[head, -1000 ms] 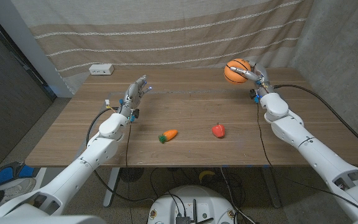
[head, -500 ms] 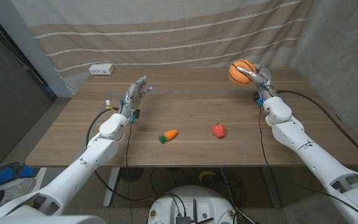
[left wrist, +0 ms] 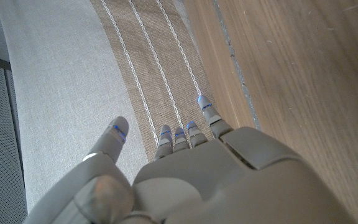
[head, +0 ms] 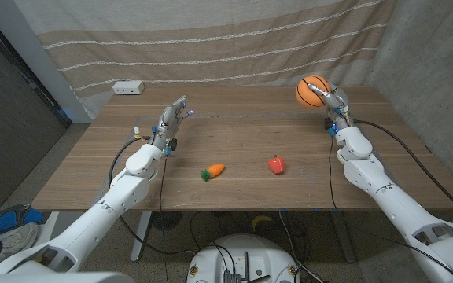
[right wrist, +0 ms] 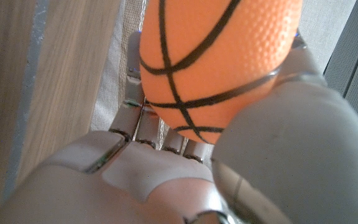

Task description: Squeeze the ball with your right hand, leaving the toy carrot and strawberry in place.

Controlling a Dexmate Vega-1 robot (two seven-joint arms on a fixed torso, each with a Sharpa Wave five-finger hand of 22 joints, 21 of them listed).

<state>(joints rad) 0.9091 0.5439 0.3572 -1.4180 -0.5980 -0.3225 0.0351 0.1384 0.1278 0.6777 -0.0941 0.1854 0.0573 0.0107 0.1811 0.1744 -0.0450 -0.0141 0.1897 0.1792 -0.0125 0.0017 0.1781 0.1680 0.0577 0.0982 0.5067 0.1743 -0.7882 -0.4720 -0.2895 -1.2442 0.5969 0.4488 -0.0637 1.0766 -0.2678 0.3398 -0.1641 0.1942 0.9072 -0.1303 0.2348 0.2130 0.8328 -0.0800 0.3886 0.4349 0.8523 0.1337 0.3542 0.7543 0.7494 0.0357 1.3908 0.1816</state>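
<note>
Squeeze step: your right hand (head: 330,97) grips the ball (head: 311,90) above the tabletop (head: 242,149).
Next, press the fingers (right wrist: 143,127) inward; left hand (head: 171,118) open, carrot (head: 212,170) and strawberry (head: 276,164) untouched.

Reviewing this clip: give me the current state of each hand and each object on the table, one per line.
right hand: grips the ball, raised over the table's far right corner.
ball: held off the table, looks squashed in the right wrist view.
left hand: holds nothing, fingers apart.
toy carrot: lying on the table, untouched.
strawberry: on the table, untouched.
white box: at the table's far edge.
</note>
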